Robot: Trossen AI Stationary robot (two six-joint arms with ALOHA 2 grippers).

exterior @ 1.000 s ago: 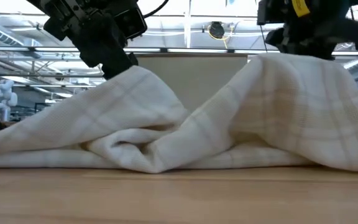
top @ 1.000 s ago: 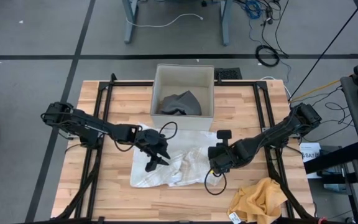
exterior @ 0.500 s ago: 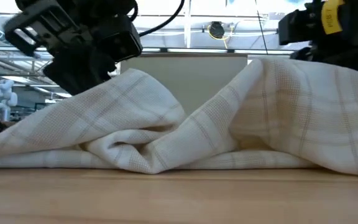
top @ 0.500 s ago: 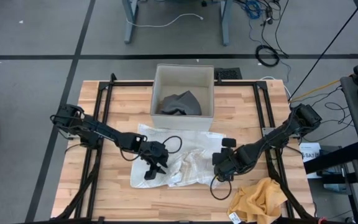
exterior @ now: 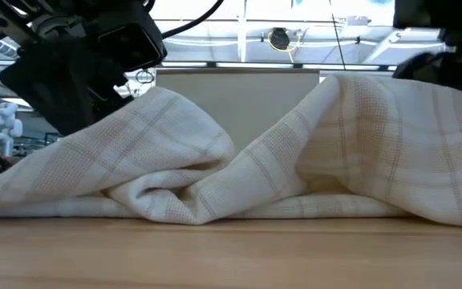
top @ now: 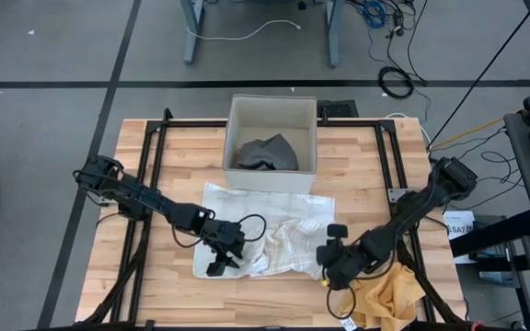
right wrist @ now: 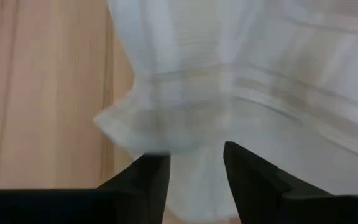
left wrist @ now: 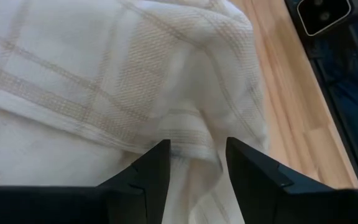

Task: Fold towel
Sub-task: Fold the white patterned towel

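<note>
We see the towel (top: pixel 265 230) lying rumpled on the table (top: pixel 168 165), just in front of the bin (top: pixel 271 133) at the back edge, its long axis running from the left side toward the right. It is heaped in two humps in the low view, with a sunken crease between them, so we judge the fold hardly begun.

The left gripper (top: pixel 217 267) sits at the towel's front-left corner, and the right gripper (top: pixel 331 276) at its front-right corner, near the orange cloth (top: pixel 385 292) by the table's front-right corner. So each arm has its own end of the near long edge, and the cloth lies away from both, toward the bin.

In the left wrist view the fingers (left wrist: pixel 151 171) stand spread with a ridge of towel in the gap; whether they bear on it we cannot tell. In the right wrist view the fingers (right wrist: pixel 247 171) are likewise parted, straddling the towel's edge (right wrist: pixel 135 134) where it meets bare wood, nothing pinched.

The coming move, we judge, turns on both grippers closing on that near edge and carrying it back.
</note>
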